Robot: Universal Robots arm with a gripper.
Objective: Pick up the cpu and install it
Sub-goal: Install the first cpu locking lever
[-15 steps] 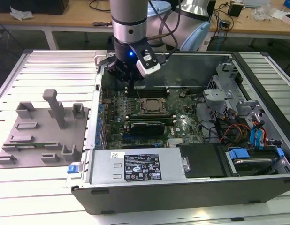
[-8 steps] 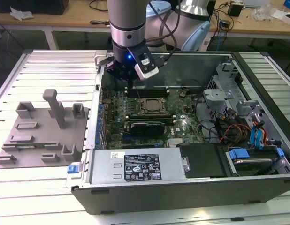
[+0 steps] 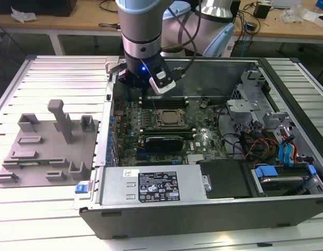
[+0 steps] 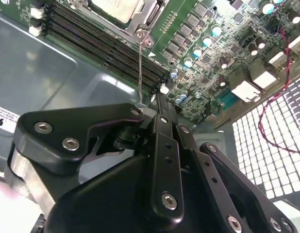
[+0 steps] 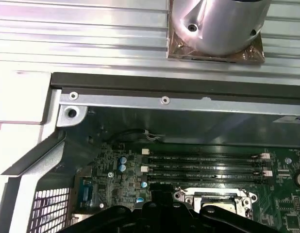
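Chip first: the small, square, pale silver-topped cpu [image 4: 113, 7] lies flat, face up, inside the metal-framed motherboard socket [image 4: 151, 14]; no side is longer. The black gripper [image 4: 158, 102] hovers over the dark memory slots [image 4: 101, 41]. A thin metal lever [image 4: 140, 73] reaches its tip. It grips nothing.

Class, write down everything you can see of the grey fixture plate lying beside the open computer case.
The grey fixture plate looks like matte moulded plastic: a flat base carrying raised rectangular frames, low blocks and one tall post with a wider head. It lies flat on the ribbed metal table, at the exterior view's left of the open computer case. Whether its edge touches the case wall cannot be told.
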